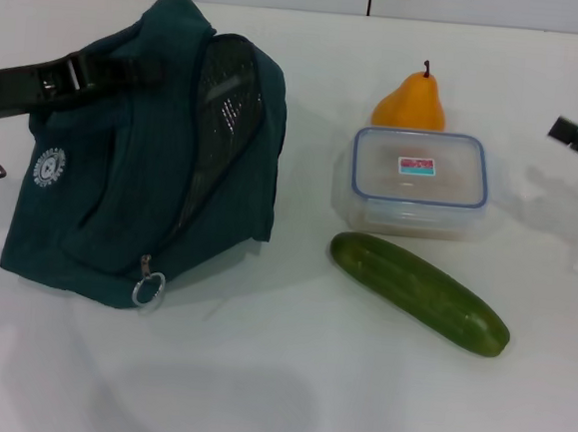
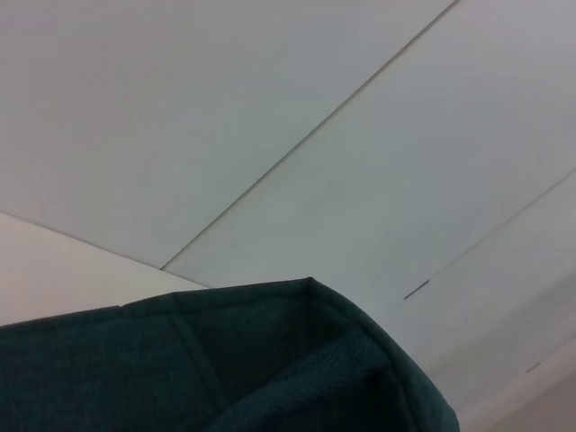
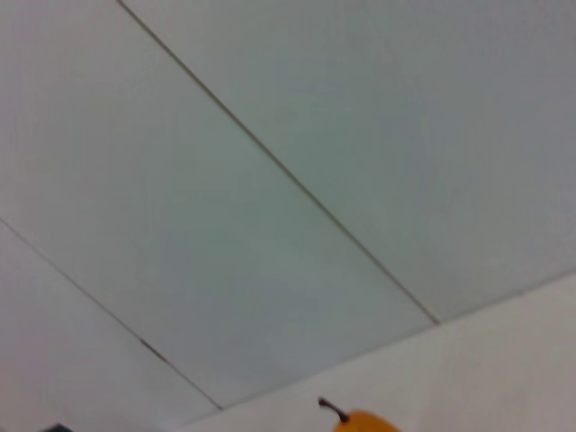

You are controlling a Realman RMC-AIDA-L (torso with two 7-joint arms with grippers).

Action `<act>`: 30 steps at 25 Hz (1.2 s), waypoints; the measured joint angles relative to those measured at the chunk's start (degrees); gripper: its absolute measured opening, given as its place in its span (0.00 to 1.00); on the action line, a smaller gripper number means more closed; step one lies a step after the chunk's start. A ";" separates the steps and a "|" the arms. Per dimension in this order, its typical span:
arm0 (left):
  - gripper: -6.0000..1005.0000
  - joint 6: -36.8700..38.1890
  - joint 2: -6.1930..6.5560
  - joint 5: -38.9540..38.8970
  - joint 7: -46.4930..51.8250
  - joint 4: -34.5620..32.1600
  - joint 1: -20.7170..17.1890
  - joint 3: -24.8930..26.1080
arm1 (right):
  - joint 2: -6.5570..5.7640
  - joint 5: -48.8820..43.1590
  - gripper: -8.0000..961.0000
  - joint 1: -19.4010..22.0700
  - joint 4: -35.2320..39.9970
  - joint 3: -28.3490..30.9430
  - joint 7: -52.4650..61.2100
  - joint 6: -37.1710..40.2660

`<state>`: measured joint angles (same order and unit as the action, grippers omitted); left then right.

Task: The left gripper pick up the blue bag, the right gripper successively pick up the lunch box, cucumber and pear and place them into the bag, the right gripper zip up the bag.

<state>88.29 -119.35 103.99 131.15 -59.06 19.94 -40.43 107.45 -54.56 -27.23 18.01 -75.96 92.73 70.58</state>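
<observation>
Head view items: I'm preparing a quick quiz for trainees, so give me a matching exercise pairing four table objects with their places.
Things:
1. bag
2. pear
3. lunch box
4. cucumber

Places:
A. nearest the robot, in front of the lunch box
B. between pear and cucumber
C. robot's left side, left gripper at its top
D. farthest back, behind the lunch box

Pairs: 1-C, 2-D, 3-B, 4-A

White table [image 1: 275, 395] meets what seems a pale panelled wall [image 2: 225, 108].
</observation>
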 joint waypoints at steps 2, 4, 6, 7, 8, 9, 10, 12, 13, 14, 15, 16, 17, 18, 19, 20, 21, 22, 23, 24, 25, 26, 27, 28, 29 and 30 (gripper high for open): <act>0.05 -0.02 0.00 0.09 -0.01 0.00 0.17 0.00 | 0.95 -1.00 0.91 -0.21 -0.21 -0.01 -0.19 -1.39; 0.05 -0.02 0.00 0.09 -0.01 0.00 0.29 0.00 | 1.59 -2.19 0.91 -0.57 -0.21 0.00 -0.20 -2.94; 0.05 -0.06 0.00 0.09 -0.02 0.00 0.43 0.00 | 1.92 -2.93 0.91 -1.01 -0.25 -0.22 -0.06 -3.80; 0.05 -0.11 0.00 0.08 -0.01 0.01 0.48 0.00 | 2.11 -3.26 0.91 -1.21 -0.33 -0.38 0.05 -4.18; 0.05 -0.16 0.00 0.08 -0.02 0.04 0.54 0.00 | 2.33 -3.52 0.91 -1.46 -0.45 -0.48 0.11 -4.44; 0.05 -0.19 0.00 0.08 -0.02 0.06 0.55 0.00 | 2.62 -3.83 0.91 -1.76 -0.66 -0.42 0.13 -4.73; 0.05 -0.24 0.00 0.09 -0.02 0.09 0.58 0.01 | 2.87 -4.01 0.91 -2.01 -0.83 -0.39 0.16 -5.11; 0.05 -0.28 0.00 0.11 -0.02 0.16 0.74 0.09 | 3.48 -4.35 0.91 -2.61 -1.27 -0.40 0.23 -5.96; 0.05 -0.29 0.00 0.11 -0.02 0.28 0.88 0.14 | 3.80 -4.54 0.91 -3.00 -1.63 -0.41 0.26 -6.36; 0.05 -0.30 0.01 0.13 -0.02 0.53 1.17 0.24 | 4.10 -4.70 0.91 -3.33 -1.95 -0.44 0.26 -6.63; 0.05 -0.31 0.02 0.15 -0.02 0.64 1.29 0.28 | 4.51 -5.00 0.91 -3.82 -2.47 -0.44 0.25 -7.11; 0.05 -0.31 0.04 0.19 -0.02 0.73 1.46 0.30 | 4.88 -5.23 0.91 -4.23 -2.81 -0.45 0.21 -7.48; 0.05 -0.33 0.05 0.25 -0.02 0.78 1.64 0.32 | 5.28 -5.48 0.91 -4.70 -3.05 -0.48 0.10 -8.07; 0.05 -0.35 0.06 0.30 -0.02 0.78 1.78 0.34 | 5.62 -5.68 0.91 -5.02 -3.25 -0.49 0.05 -8.54; 0.05 -0.40 0.06 0.36 -0.02 0.78 1.96 0.35 | 5.84 -5.82 0.91 -5.22 -3.37 -0.49 0.02 -8.85; 0.05 -0.51 0.07 0.44 -0.02 0.79 2.21 0.34 | 6.04 -5.84 0.91 -5.40 -3.46 -0.48 0.00 -9.23; 0.05 -0.64 0.07 0.49 -0.01 0.79 2.35 0.32 | 6.26 -5.85 0.91 -5.52 -3.56 -0.47 -0.03 -9.52; 0.05 -0.79 0.08 0.52 -0.01 0.79 2.46 0.28 | 6.42 -5.86 0.91 -5.58 -3.63 -0.45 -0.06 -9.66; 0.05 -0.95 0.08 0.54 -0.01 0.79 2.55 0.24 | 6.47 -5.87 0.91 -5.60 -3.64 -0.45 -0.06 -9.70; 0.05 -1.15 0.09 0.55 -0.01 0.79 2.61 0.19 | 6.52 -5.88 0.91 -5.62 -3.66 -0.47 -0.06 -9.74; 0.05 -1.33 0.09 0.55 -0.01 0.79 2.66 0.16 | 6.56 -5.89 0.91 -5.65 -3.70 -0.49 0.04 -9.76; 0.05 -1.58 0.09 0.55 -0.01 0.79 2.71 0.11 | 6.56 -5.89 0.91 -5.65 -3.70 -0.49 0.07 -9.75; 0.05 -1.81 0.09 0.55 -0.01 0.79 2.74 0.06 | 6.58 -5.90 0.91 -5.65 -3.72 -0.48 0.14 -9.72; 0.05 -1.92 0.09 0.55 -0.01 0.80 2.76 0.04 | 6.58 -5.90 0.91 -5.65 -3.72 -0.44 0.21 -9.58; 0.05 -2.00 0.09 0.55 -0.01 0.80 2.78 0.04 | 6.58 -5.90 0.91 -5.65 -3.72 -0.41 0.27 -9.42; 0.05 -2.07 0.11 0.55 -0.01 0.79 2.79 0.03 | 6.58 -5.90 0.91 -5.65 -3.74 -0.36 0.32 -9.12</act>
<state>86.22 -119.25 104.54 131.14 -58.27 22.73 -40.40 114.03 -60.46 -32.88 14.27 -76.33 93.04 61.45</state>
